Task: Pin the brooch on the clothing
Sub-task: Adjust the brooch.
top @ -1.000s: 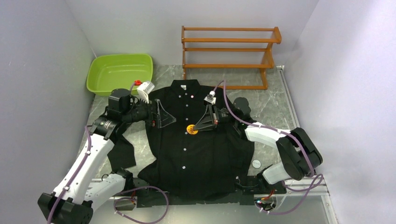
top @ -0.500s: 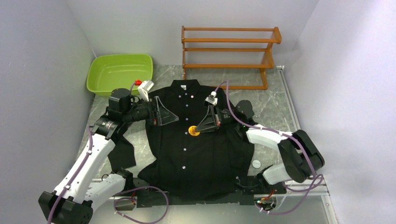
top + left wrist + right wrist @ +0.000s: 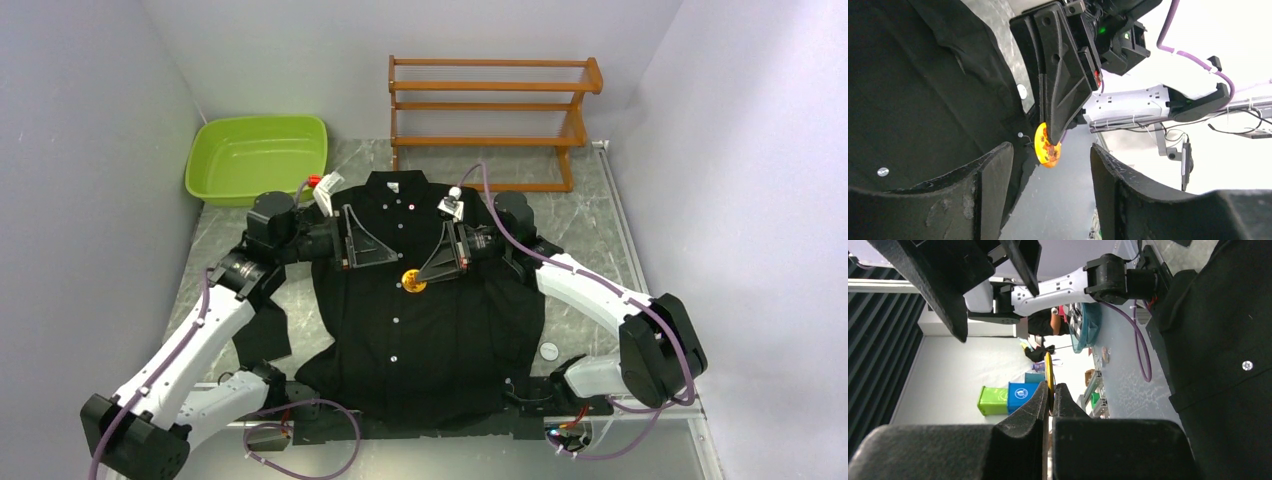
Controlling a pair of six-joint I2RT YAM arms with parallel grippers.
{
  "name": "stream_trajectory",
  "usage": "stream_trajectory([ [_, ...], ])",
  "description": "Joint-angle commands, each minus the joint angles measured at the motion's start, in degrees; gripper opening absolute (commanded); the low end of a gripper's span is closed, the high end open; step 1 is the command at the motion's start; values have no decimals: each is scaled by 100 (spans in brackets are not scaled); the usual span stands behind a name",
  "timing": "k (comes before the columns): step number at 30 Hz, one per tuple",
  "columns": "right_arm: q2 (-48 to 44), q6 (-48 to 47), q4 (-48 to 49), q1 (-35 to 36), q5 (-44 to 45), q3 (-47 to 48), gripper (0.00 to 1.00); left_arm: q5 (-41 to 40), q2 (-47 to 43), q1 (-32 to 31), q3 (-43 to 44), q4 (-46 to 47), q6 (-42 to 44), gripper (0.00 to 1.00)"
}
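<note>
Jaws of my left gripper (image 3: 375,252) gape wide with nothing between them, above the clothing (image 3: 440,340) spread flat on the table (image 3: 590,230). Just right of them the brooch (image 3: 411,280) hangs by the button line at chest height, pinched edge-on in my right gripper (image 3: 424,274), its jaws closed tight.

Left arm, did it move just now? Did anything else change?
The left end effector, open, moved over the black shirt toward the orange brooch. The right end effector kept pinching the brooch in about the same spot; the shirt stayed put.
</note>
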Motion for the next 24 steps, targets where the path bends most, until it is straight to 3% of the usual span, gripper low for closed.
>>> stream_trajectory([
  [1,-159,-258,-224,-8,21,79,0,-153,207,-390,71,291,-258,61],
  [6,-205,-361,-341,-6,22,142,0,-658,539,-826,217,-110,23,56],
  [13,-219,-386,-318,-7,16,119,0,-387,839,-1132,92,500,-238,33],
  [18,-208,-321,-192,-8,-5,113,0,-214,822,-1163,-35,841,-450,23],
  [21,-198,-378,-247,-4,-11,170,0,-201,815,-1176,-34,669,-387,28],
  [24,-191,-407,-253,-7,-26,202,0,-559,684,-1174,93,18,-93,44],
])
